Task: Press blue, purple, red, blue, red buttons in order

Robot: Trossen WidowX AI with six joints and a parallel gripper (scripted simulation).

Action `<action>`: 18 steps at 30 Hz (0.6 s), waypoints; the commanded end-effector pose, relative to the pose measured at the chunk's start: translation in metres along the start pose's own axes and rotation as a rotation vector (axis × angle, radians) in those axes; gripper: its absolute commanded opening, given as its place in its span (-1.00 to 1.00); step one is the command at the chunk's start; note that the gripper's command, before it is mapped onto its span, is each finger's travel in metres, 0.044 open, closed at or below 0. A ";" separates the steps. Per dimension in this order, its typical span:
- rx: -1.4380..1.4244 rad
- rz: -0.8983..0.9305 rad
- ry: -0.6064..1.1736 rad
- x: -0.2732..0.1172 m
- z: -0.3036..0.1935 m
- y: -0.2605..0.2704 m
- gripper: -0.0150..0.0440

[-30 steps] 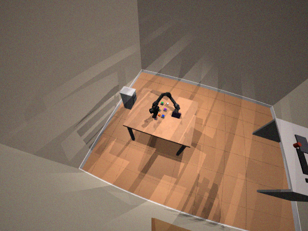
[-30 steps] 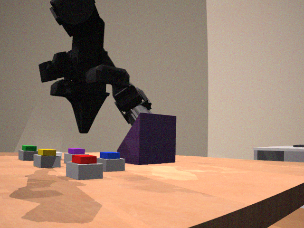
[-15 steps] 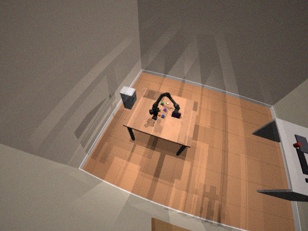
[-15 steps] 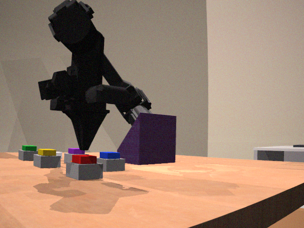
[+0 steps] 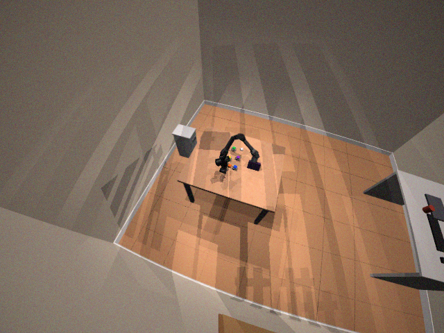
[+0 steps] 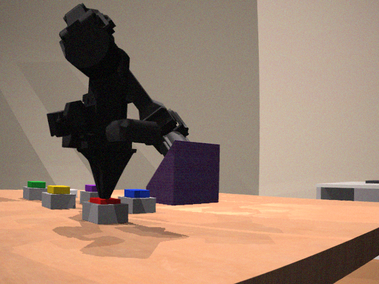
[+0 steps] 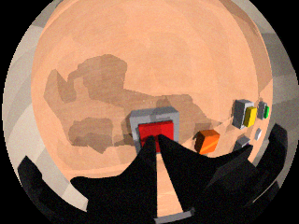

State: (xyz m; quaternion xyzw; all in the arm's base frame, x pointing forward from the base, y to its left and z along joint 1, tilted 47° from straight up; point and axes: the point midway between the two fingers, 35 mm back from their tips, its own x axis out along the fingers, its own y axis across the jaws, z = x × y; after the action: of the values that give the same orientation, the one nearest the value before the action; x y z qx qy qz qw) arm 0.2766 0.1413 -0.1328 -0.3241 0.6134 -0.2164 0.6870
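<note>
My gripper [image 5: 223, 172] [image 6: 105, 197] [image 7: 156, 138] is shut and empty. It points down, its tips on the red button [image 6: 94, 200] [image 7: 162, 128]. The red cap sits low in its grey housing, pressed down. The blue button [image 5: 234, 167] [image 6: 137, 193] stands behind and right of the red one in the exterior view, its cap raised. The purple button [image 5: 237, 157] [image 6: 90, 187] is farther back, partly hidden by the fingers in that view; its visible cap is raised. In the wrist view the blue button is hidden.
An orange block [image 5: 229, 166] [image 7: 206, 142] lies near the red button. A yellow button [image 6: 58, 189] [image 7: 250, 117], a green button [image 5: 234, 148] [image 6: 36, 184] [image 7: 266, 112] and a white block [image 5: 241, 148] [image 7: 258, 133] are farther off. The arm's dark purple base [image 5: 254, 166] [image 6: 195, 174] stands beyond the blue button.
</note>
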 end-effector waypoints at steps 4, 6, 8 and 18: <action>-0.009 -0.007 -0.001 0.002 -0.001 -0.001 -0.42; -0.009 -0.007 -0.001 0.002 -0.001 -0.001 -0.42; -0.009 -0.007 -0.001 0.002 -0.001 -0.001 -0.42; -0.009 -0.006 0.000 -0.033 -0.001 -0.001 -0.42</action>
State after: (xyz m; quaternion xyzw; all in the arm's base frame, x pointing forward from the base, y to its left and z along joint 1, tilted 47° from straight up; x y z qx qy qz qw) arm 0.2692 0.1556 -0.1151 -0.3359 0.6144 -0.2164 0.6804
